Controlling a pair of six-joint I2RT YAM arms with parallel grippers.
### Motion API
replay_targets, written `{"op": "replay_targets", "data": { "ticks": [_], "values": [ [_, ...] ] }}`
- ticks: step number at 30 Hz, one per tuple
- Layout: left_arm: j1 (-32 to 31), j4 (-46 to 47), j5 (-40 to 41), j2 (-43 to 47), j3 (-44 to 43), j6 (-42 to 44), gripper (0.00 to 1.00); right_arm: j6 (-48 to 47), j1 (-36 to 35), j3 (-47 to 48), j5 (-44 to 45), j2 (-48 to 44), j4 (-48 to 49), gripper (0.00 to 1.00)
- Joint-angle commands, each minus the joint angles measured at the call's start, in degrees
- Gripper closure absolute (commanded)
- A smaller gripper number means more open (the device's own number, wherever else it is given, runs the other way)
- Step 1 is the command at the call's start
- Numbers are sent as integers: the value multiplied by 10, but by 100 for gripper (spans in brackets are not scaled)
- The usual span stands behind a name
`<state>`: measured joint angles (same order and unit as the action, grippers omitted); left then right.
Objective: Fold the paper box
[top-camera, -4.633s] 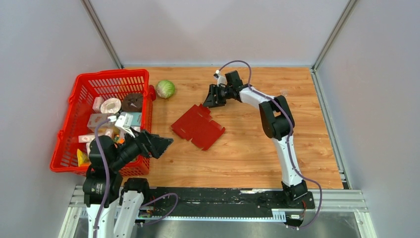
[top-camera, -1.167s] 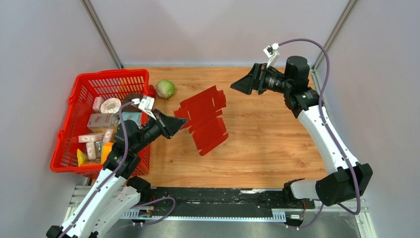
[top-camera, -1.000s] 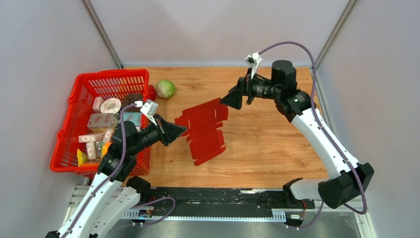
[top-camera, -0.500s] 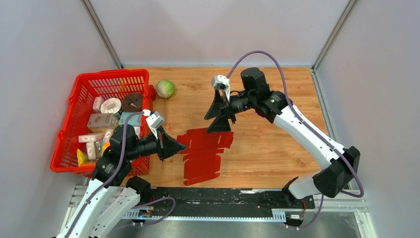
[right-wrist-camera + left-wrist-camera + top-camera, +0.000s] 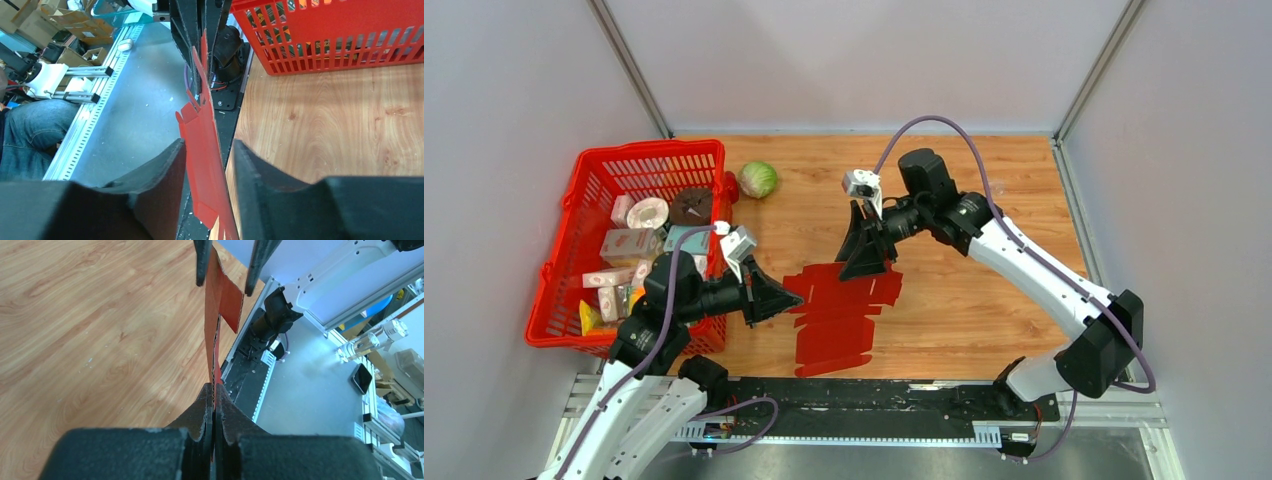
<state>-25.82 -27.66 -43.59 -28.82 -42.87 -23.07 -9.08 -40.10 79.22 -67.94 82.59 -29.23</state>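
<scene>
The paper box (image 5: 844, 312) is a flat dark red die-cut sheet held up off the table, edge-on in both wrist views. My left gripper (image 5: 796, 297) is shut on its left edge; in the left wrist view the pads (image 5: 214, 390) pinch the cardboard (image 5: 216, 320). My right gripper (image 5: 869, 270) straddles the opposite edge. In the right wrist view the sheet (image 5: 202, 135) runs between the right gripper's fingers (image 5: 209, 150), which stand apart with a gap on the right side. The left gripper (image 5: 200, 30) shows at the sheet's far end.
A red mesh basket (image 5: 649, 150) with several small cartons stands at the left, close behind the left arm. A green cabbage (image 5: 758, 179) lies beside it at the back. The sheet hangs just short of the table's near edge and the black rail (image 5: 874, 395).
The right arm rose to the sheet's far edge, its jaws narrowing around it. The left gripper shut on the sheet and brought it nearer.
</scene>
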Motion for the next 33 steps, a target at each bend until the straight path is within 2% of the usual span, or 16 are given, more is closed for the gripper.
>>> {"op": "replay_targets", "data": {
  "ticks": [1, 2, 3, 7, 8, 9, 10, 11, 14, 17, 22, 23, 27, 29, 33],
  "values": [
    [2, 38, -15, 1, -17, -3, 100, -4, -9, -3, -25, 1, 34, 62],
    [2, 43, -12, -1, -19, -5, 100, 1, -9, -3, -29, 2, 38, 69],
    [2, 44, -6, -3, -19, -7, 100, 6, -9, -5, -31, 3, 43, 79],
    [2, 34, 33, -3, -34, -15, 99, 24, -9, -13, -33, 4, 72, 94],
    [2, 13, 80, -1, -37, -16, 93, 34, -9, -15, -16, 3, 78, 100],
    [2, -4, 114, 3, -51, -15, 79, 46, -9, -18, 5, -2, 85, 100],
    [2, -53, 153, 6, -60, -15, 69, 56, -9, -27, 29, -5, 105, 100],
    [2, -73, 230, 10, -69, -15, 48, 71, -8, -29, 73, -7, 112, 100],
    [2, -137, 349, 18, -113, -16, 36, 107, 0, -40, 186, -11, 131, 100],
    [2, -160, 385, -17, -172, -9, 34, 122, 3, -43, 270, -9, 129, 100],
    [-19, -142, 354, -116, -263, -23, 35, 147, 5, -64, 330, -21, 153, 100],
    [-61, -138, 395, -142, -273, -24, 35, 151, 5, -75, 343, -28, 158, 100],
    [-148, -127, 505, -214, -317, -29, 38, 158, 5, -88, 356, -45, 175, 100],
    [-160, -122, 538, -248, -326, -38, 38, 160, 5, -92, 353, -50, 180, 100],
    [-172, -90, 548, -280, -325, -43, 32, 166, 5, -100, 338, -55, 195, 100]
  ]
}}
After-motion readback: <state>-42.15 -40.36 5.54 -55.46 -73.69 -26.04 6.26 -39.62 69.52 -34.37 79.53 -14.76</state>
